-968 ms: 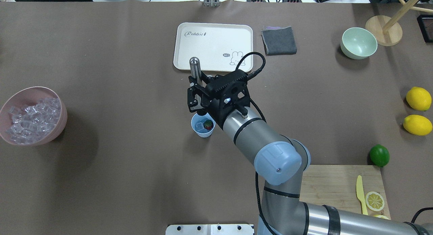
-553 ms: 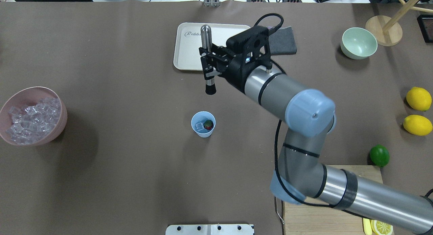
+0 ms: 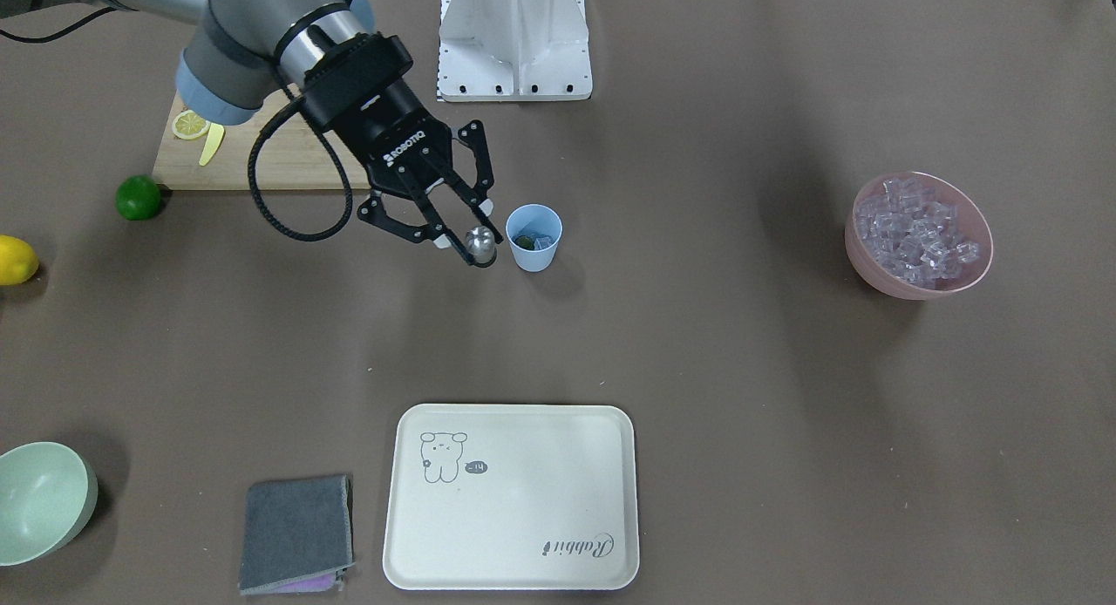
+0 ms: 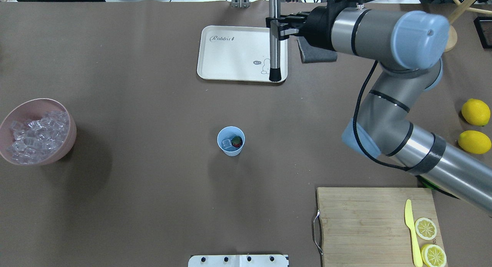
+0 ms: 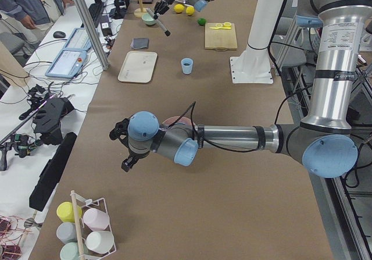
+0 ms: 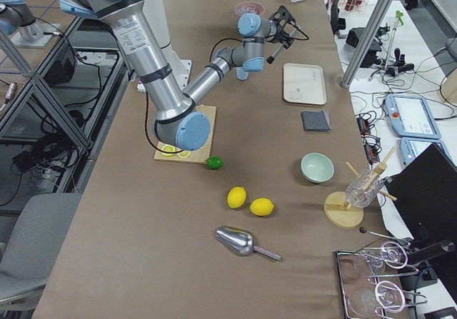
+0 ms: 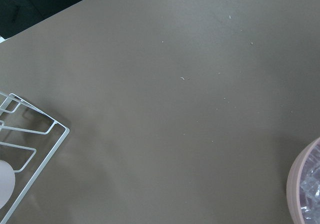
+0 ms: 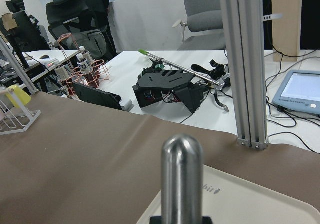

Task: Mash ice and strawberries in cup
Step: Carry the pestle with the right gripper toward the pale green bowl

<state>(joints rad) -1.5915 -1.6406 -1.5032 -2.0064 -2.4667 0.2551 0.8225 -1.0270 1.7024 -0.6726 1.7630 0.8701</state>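
Muddler clamped in right claw — clear of cup.

The brown tabletop holds the cup centrally. A cream tray lies by its far edge, a pink bowl by its left.

The cup holds ice and a strawberry, with the tray lying beyond it.

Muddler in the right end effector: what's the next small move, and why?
Probably lower it toward the tray and release: the right end effector has carried the muddler up, away from the cup, and holds it tilted on the tray's side.
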